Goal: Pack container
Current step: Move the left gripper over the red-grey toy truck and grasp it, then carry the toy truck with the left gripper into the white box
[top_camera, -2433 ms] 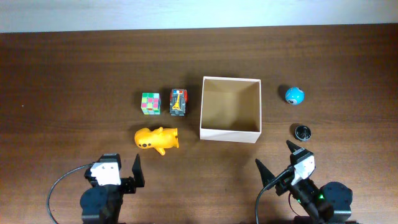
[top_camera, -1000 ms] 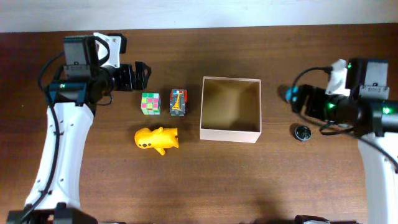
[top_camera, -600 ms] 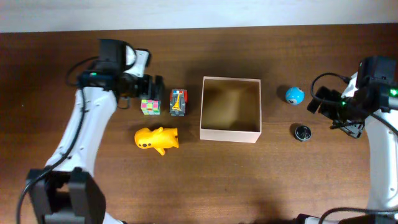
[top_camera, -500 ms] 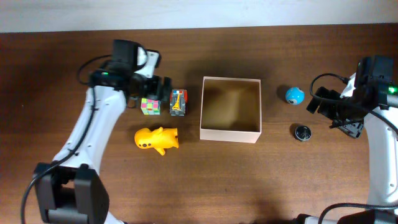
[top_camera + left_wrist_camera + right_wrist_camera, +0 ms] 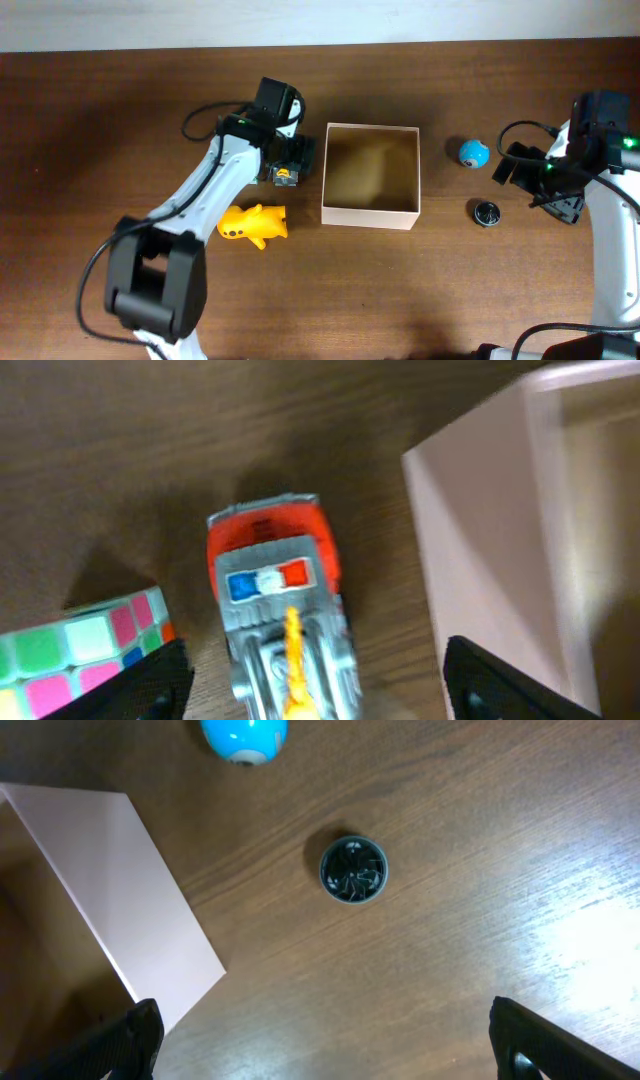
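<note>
The container (image 5: 368, 214), a square cardboard box with cream walls, stands open at the table's middle, with nothing visible inside. My left gripper (image 5: 288, 164) is open just left of it, over a red and silver toy car (image 5: 285, 178). In the left wrist view the car (image 5: 278, 590) lies between the spread fingers (image 5: 320, 695), with the box wall (image 5: 480, 540) to its right. My right gripper (image 5: 537, 184) is open and empty right of the box. The right wrist view (image 5: 325, 1060) shows a box corner (image 5: 130, 910).
A yellow toy animal (image 5: 252, 223) lies in front of the car. A colourful puzzle cube (image 5: 80, 650) sits left of the car and is hidden by the arm in the overhead view. A blue ball (image 5: 474, 153) and a small black round piece (image 5: 487, 212) lie right of the box.
My left arm has come up from the table's front edge, then swung right, from beside the puzzle cube to over the toy car. My right arm has come up to the ball's right and has since barely moved.
</note>
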{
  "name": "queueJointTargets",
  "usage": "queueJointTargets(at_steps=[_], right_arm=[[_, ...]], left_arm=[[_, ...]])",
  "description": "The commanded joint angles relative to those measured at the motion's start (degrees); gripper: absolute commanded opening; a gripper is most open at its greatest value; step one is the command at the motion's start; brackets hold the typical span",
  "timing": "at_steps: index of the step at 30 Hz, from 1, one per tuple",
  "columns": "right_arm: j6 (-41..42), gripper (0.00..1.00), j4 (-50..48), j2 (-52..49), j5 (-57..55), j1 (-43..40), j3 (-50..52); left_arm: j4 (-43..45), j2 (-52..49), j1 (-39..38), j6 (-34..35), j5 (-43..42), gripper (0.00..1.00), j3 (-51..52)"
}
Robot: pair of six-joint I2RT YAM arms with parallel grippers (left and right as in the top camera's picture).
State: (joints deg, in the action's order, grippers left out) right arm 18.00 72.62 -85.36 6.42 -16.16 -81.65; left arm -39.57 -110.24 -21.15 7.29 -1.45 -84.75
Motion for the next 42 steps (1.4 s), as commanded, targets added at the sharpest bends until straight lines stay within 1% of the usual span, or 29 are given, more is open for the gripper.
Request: queueJointTargets(at_steps=[1,3,8,10,13,40,42], right_arm=[[0.3,0.99,0.3,-0.2,-1.2,-0.4,-0.5],[0.3,0.99,0.2,-0.2,-1.2,-0.4,-0.1],[0.3,0.99,-0.1,-0.2,-1.2,-0.4,1.3],[0.3,0.99,0.0,-0.2,-1.2,-0.4,1.5],[0.3,0.99,0.1,-0.2,-1.2,-0.4,1.5],[0.3,0.99,0.9,-0.2,-1.1,-0.4,1.5],[0.3,0.99,1.0,-0.2,-1.2,-0.4,1.5]], left_arm=[[0.4,-0.9,0.2,3.8,3.3,0.8,-0.9],[0.5,-1.4,0.2,3.8,4.3,0.79,-0.9],[-0.3,-4.1,-0.2,3.8,1.4,0.77,-0.9],[-0.5,-4.9,-0.5,3.8,1.3,0.75,-0.9],[0.1,-5.5,-0.6,3.8,1.3,0.75,-0.9],[1.7,-7.6,-0.6,4.1,1.2,0.75,-0.9],[1.8,-7.9,-0.4,5.3,1.2,0.75,-0.9]])
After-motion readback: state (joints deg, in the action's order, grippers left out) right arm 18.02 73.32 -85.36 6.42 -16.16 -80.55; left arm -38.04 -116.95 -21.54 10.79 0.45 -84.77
